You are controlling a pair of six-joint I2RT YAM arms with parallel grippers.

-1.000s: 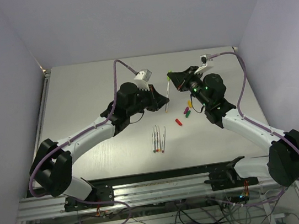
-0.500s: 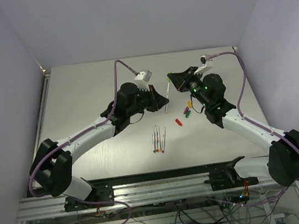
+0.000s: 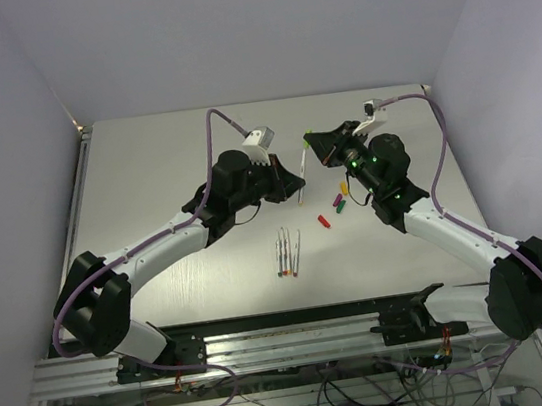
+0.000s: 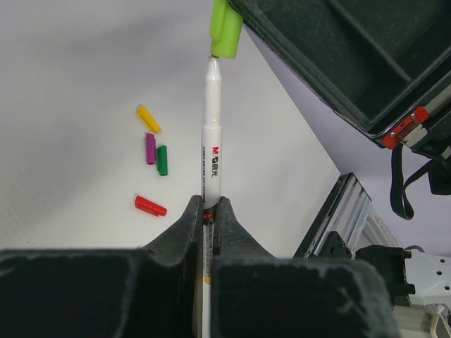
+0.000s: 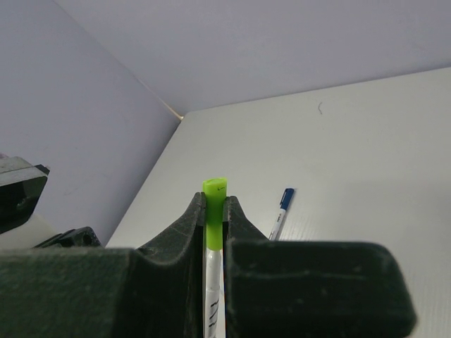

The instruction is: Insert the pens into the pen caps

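My left gripper point(image 4: 208, 205) is shut on a white pen point(image 4: 211, 141) held above the table. The pen's tip meets the mouth of a lime green pen cap point(image 4: 225, 28). My right gripper point(image 5: 214, 203) is shut on that cap point(image 5: 214, 187), and the white pen point(image 5: 211, 296) shows just below it between the jaws. From above, the left gripper point(image 3: 298, 183) and right gripper point(image 3: 312, 141) face each other at mid-table with the pen point(image 3: 302, 166) between them. Four more pens point(image 3: 288, 251) lie side by side nearer the bases.
Loose caps lie on the table: yellow point(image 4: 148, 117), purple point(image 4: 150, 148), dark green point(image 4: 163, 160) and red point(image 4: 150, 205). From above they sit right of centre, the red one point(image 3: 323, 221) nearest the pens. A blue-capped pen point(image 5: 282, 210) lies further back.
My left gripper has held the pen still, keeping its tip at the green cap. The right gripper has stayed about where it was.
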